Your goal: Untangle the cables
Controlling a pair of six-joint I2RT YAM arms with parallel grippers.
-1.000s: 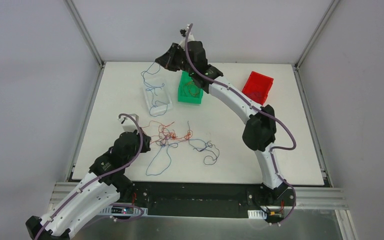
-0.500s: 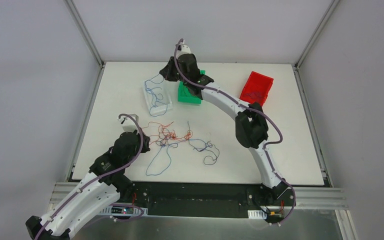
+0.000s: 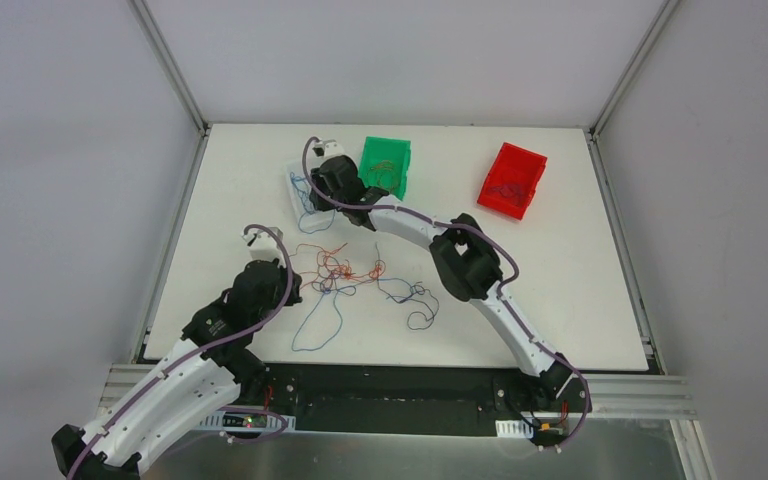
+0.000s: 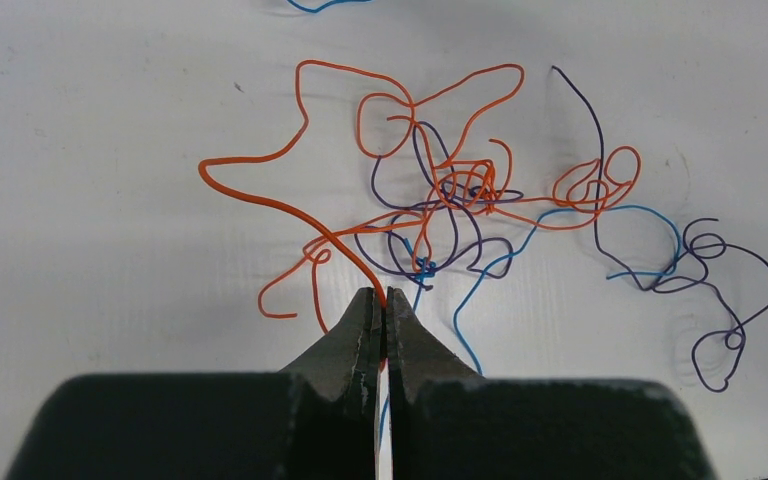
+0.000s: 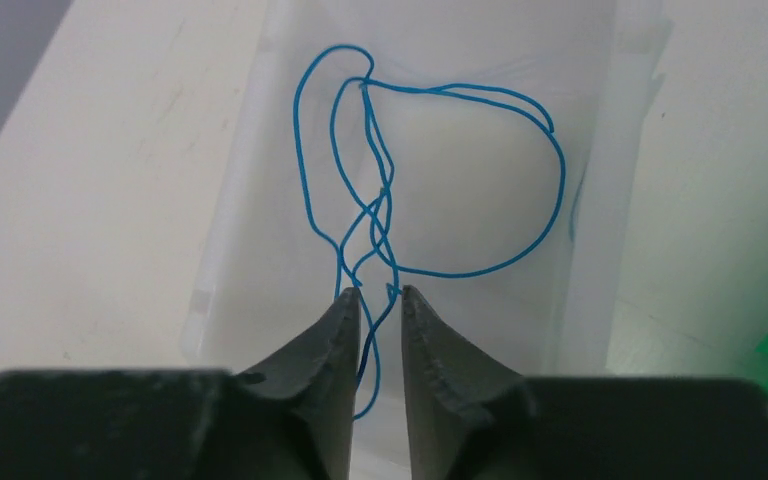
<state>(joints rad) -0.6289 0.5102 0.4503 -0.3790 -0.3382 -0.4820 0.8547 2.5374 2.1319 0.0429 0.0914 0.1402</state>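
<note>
While our left gripper (image 4: 381,295) sits clamped on an orange cable (image 4: 260,198), we see that strand run into the knot of cables (image 4: 455,185) on the white table (image 4: 80,150). Our right gripper (image 5: 380,296) has jaws slightly parted, a blue cable (image 5: 380,205) passing loose between them and looping inside the clear bin (image 5: 615,150). A green bin (image 3: 385,165) is near it, a red bin (image 3: 513,180) well apart.
</note>
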